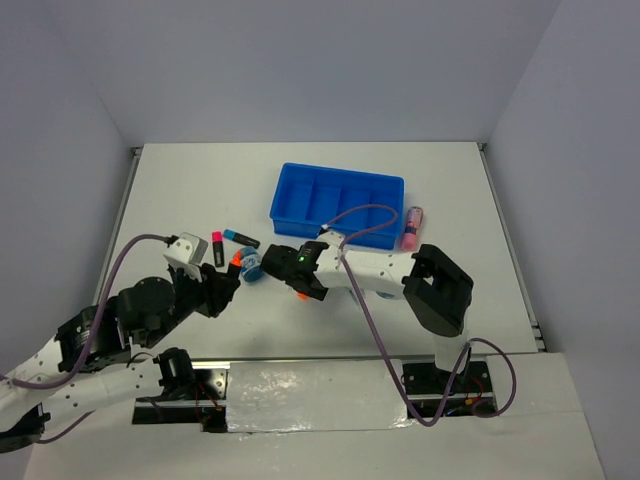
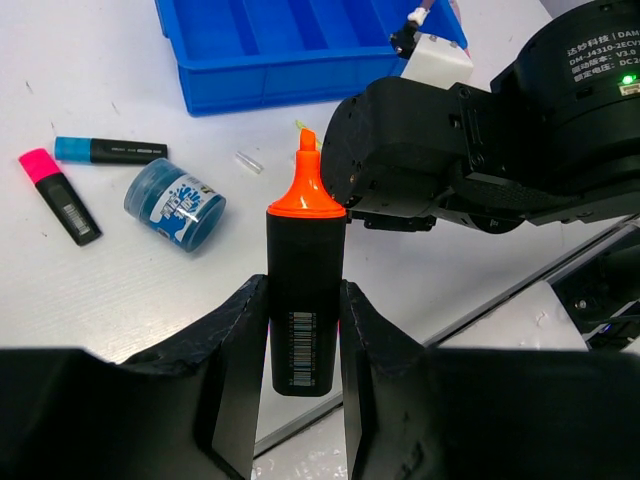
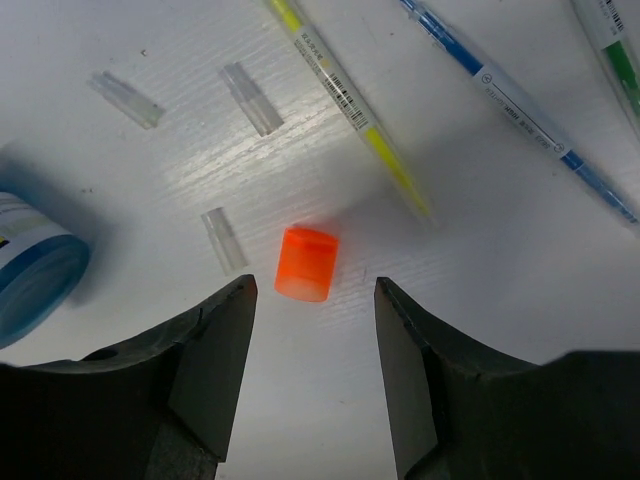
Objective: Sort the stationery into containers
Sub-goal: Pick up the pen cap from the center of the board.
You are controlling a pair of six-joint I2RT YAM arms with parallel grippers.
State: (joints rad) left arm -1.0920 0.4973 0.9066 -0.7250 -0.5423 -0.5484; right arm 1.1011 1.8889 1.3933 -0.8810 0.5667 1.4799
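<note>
My left gripper [image 2: 305, 335] is shut on a black highlighter [image 2: 305, 300] with its orange tip bare, held upright above the table; it also shows in the top view [image 1: 228, 280]. My right gripper [image 3: 312, 300] is open, low over the table, with a loose orange cap [image 3: 307, 263] lying just ahead between its fingertips. The blue four-compartment tray [image 1: 338, 205] stands behind. A pink-capped highlighter [image 2: 60, 195], a blue-capped highlighter [image 2: 110, 150] and a blue-white jar [image 2: 176, 204] lie at the left. A pink tube [image 1: 412, 227] lies right of the tray.
Thin yellow [image 3: 345, 95], blue [image 3: 520, 105] and green [image 3: 610, 40] pens lie beyond the orange cap. Three small clear caps [image 3: 251, 98] lie loose near it. The right arm's black wrist [image 2: 470, 150] is close in front of the held highlighter.
</note>
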